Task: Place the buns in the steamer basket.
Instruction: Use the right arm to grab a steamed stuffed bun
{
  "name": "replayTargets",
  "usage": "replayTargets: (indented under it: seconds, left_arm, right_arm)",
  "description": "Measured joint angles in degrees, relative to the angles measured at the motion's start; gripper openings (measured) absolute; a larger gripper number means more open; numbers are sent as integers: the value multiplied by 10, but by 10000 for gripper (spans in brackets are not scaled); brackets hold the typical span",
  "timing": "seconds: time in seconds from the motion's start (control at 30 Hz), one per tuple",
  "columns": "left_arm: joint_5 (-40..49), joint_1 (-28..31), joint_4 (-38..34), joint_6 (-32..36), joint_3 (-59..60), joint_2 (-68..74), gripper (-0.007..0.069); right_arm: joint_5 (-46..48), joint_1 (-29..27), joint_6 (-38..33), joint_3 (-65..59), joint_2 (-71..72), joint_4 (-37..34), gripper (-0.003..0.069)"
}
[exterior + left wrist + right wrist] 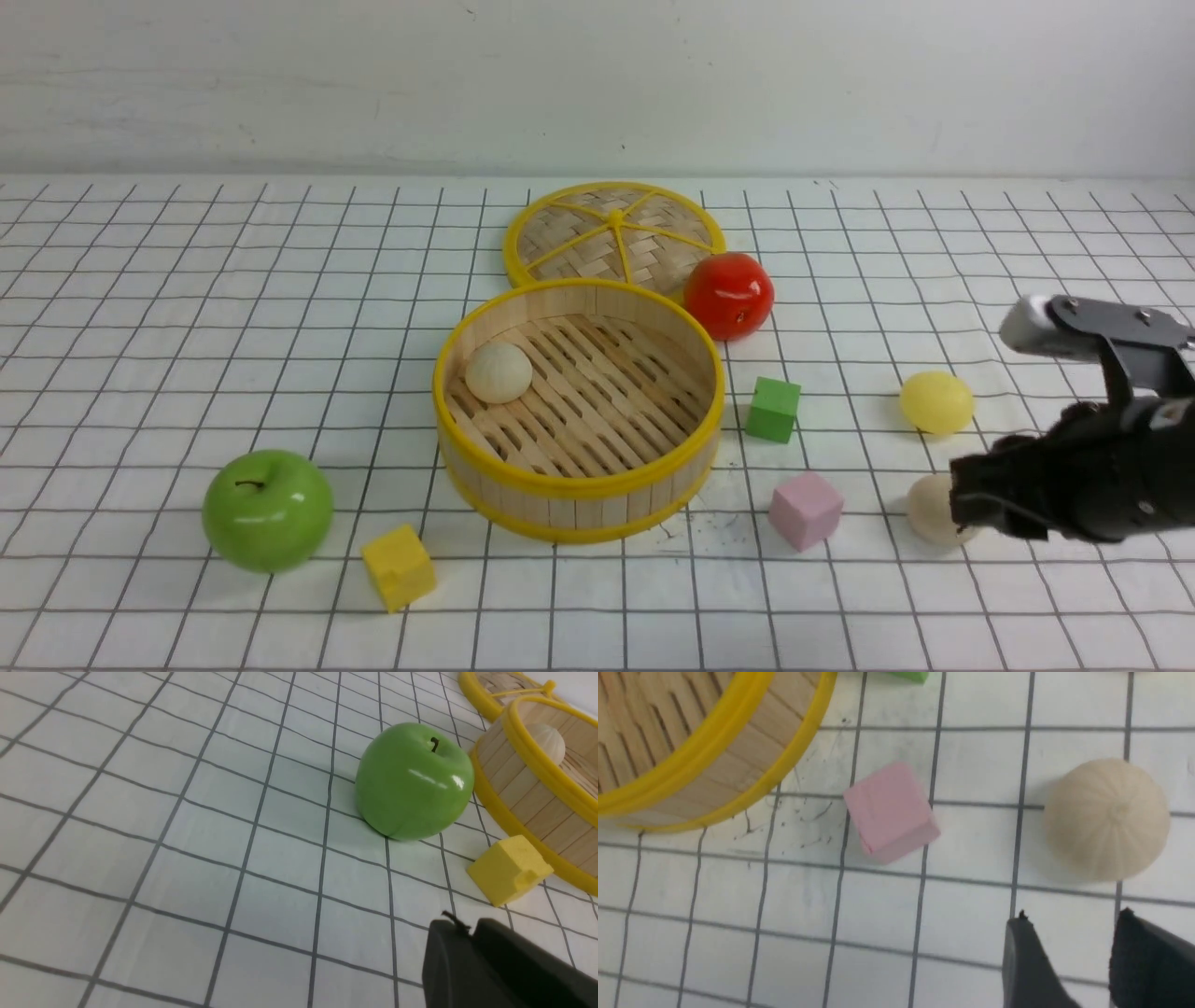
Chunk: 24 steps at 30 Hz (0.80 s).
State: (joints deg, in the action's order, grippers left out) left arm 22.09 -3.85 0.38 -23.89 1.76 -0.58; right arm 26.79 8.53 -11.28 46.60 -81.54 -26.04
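Beige and matte, the nearer loose bun (934, 510) is sitting toward the near right corner of the tabletop (635, 611), and the right pincer (1074, 913) is hanging close to it, jaws standing apart with nothing between them. In the right wrist view the bun is lying beyond the fingertips, so it is seemingly waiting more toward the tabletop's far edge than the pincer is reaching. In the front view the pincer is overlapping the bun's side that is facing the right edge. The bun is showing a round dome with no long axis, so the jaws are probably needing no particular turn; what the coming move is likely calling for is a short shift toward the far edge, then a lowering around the dome. Going down too soon could be pressing a fingertip onto it.

The yellow bun (937, 403) is resting nearby, farther toward the far edge. The right arm is clearly being the nearer one to both; the left pincer (466, 921) is pointing toward the left side, and it is standing closed. The steamer basket (579, 483) is lying toward the left edge from these two, already holding one cream bun (499, 373).
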Motion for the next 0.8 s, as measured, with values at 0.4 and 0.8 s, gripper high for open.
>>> replayTargets:
  seconds: [0.4, 0.8]
  left_arm:
    - [0, 0, 0, 0, 0, 0, 71]
    - [0, 0, 0, 0, 0, 0, 74]
  right_arm:
    - [-37, 0, 47, 70, -136, 134, 335]
    - [-65, 0, 49, 73, -170, 148, 262]
